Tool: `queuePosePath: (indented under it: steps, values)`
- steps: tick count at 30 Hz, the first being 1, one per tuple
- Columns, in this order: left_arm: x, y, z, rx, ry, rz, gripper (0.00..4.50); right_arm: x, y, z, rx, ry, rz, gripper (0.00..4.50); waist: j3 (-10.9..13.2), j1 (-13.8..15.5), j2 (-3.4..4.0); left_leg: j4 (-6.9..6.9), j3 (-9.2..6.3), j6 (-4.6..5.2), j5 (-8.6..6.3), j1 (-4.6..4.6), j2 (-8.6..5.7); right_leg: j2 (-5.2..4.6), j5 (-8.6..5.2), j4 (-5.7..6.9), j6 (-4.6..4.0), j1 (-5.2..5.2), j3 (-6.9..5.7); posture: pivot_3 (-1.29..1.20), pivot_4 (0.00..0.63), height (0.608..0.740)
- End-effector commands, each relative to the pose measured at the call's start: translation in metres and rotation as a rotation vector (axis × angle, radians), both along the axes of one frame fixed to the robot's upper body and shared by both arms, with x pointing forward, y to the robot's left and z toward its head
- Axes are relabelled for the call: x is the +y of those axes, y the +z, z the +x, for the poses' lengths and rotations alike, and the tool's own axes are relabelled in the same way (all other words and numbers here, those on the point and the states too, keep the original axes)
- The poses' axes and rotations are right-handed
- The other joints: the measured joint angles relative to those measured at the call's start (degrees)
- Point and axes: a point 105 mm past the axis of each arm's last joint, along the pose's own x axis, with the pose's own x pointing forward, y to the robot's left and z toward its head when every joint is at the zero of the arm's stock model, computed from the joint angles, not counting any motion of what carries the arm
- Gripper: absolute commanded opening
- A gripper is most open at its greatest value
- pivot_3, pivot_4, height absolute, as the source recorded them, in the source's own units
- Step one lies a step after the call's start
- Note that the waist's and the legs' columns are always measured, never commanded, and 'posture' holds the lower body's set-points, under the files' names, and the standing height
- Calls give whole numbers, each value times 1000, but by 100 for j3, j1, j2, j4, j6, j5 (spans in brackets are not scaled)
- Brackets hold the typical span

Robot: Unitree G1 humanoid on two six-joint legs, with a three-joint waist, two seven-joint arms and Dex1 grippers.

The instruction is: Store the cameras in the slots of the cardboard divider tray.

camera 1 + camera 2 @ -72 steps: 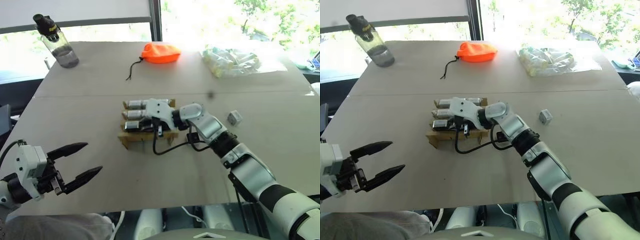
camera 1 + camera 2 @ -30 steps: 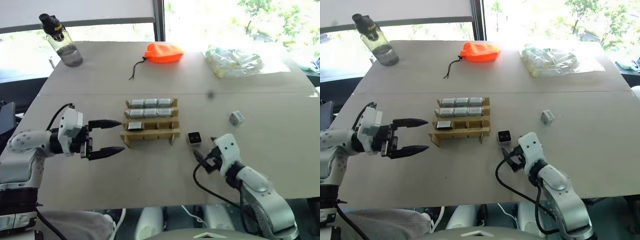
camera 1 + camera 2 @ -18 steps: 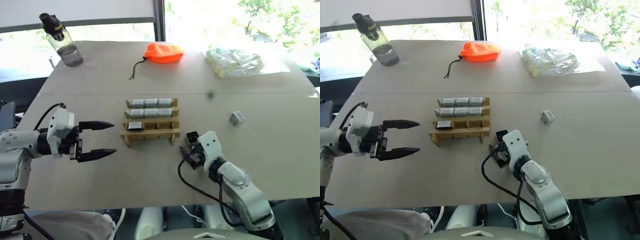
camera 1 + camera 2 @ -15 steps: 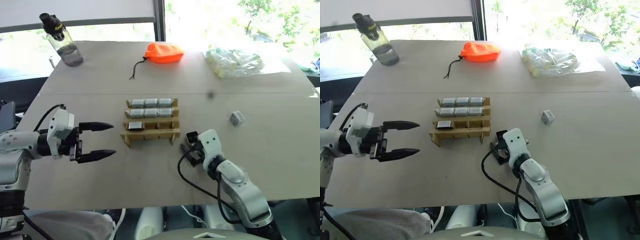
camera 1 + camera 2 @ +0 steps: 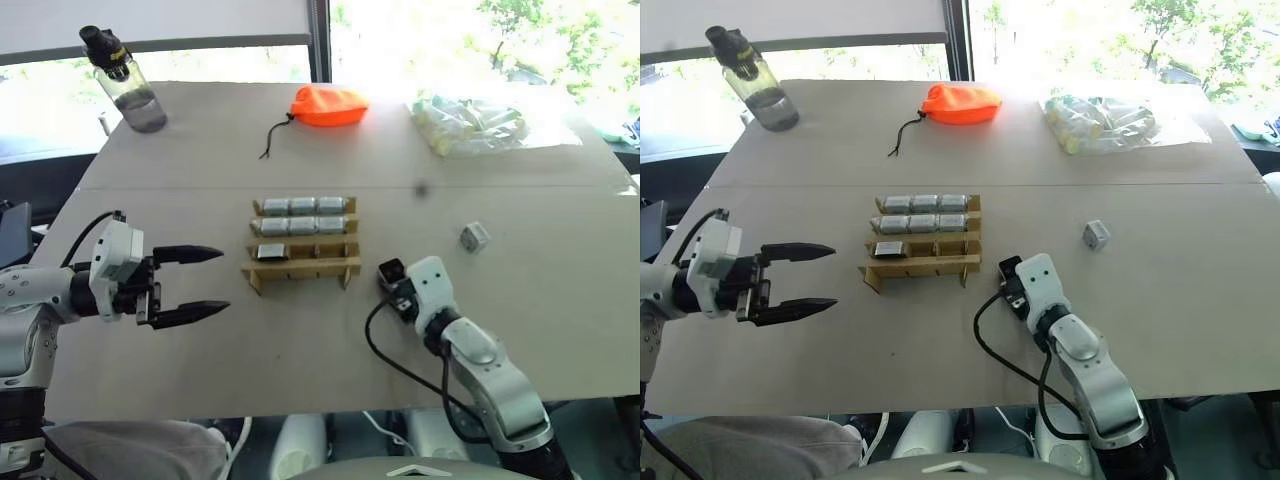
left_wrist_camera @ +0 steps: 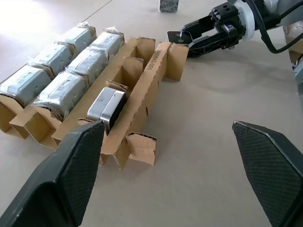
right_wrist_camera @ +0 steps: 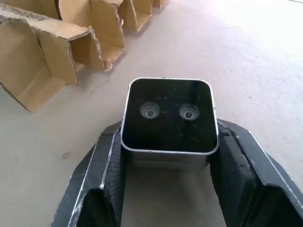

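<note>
1. The right gripper has its black fingers clamped on either side of a small silver-grey boxy camera with a glossy black face, low over the beige tabletop.
2. Lift it level and seat it squarely in a free front slot of the tan cardboard divider tray just beside it.
3. The tray's thin notched walls look easily crushed.
4. The left gripper hovers with its fingers spread wide.

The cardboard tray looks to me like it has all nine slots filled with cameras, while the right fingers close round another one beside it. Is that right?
Not quite. The cardboard tray is not full: the left wrist view shows the two far rows filled, but the near row holds one camera and two slots stand bare. The rest holds: the right fingers sit either side of another camera beside the tray.
</note>
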Motion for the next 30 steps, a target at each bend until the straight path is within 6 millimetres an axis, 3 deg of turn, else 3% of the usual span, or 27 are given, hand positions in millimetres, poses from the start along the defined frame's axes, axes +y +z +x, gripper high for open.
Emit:
queuePosePath:
  steps: [1,6,11,15,20,23,30]
  values:
    - [-7,12,-2,-59,-44,-5,4500,-7,18,1,-73,9,4,1909,0,0,0,0,0,0,0,0,0,0,0,0,0,0,0,0,150,740]
    - [-17,18,1,-78,-69,-17,4500,-7,31,-2,-136,123,-44,1909,0,5,-1,2,1,0,0,-1,-2,-1,0,-1,0,0,1,0,150,740]
    - [-37,23,15,-4,-27,-143,4500,3,54,1,-307,363,-243,1909,3,3,0,7,2,2,0,3,-4,0,0,3,2,3,4,0,150,740]
    - [-50,25,31,41,0,-169,4500,16,78,10,-510,563,-421,1909,3,2,-3,9,-2,2,1,8,-7,17,1,6,1,6,3,0,150,740]
    - [-69,30,53,70,-36,-139,4500,47,109,24,-872,857,-701,1909,21,0,-9,15,0,3,1,4,-13,21,3,4,0,5,5,0,150,740]
    - [-78,30,60,90,-63,-131,4500,61,117,30,-996,932,-790,1909,21,-4,-9,9,2,2,1,2,-13,22,3,4,-2,2,6,0,150,740]
    - [-81,30,65,151,-87,-140,4500,68,128,41,-1162,971,-910,1909,22,2,-10,18,2,2,0,-60,-11,3,5,4,1,-44,-4,0,150,740]
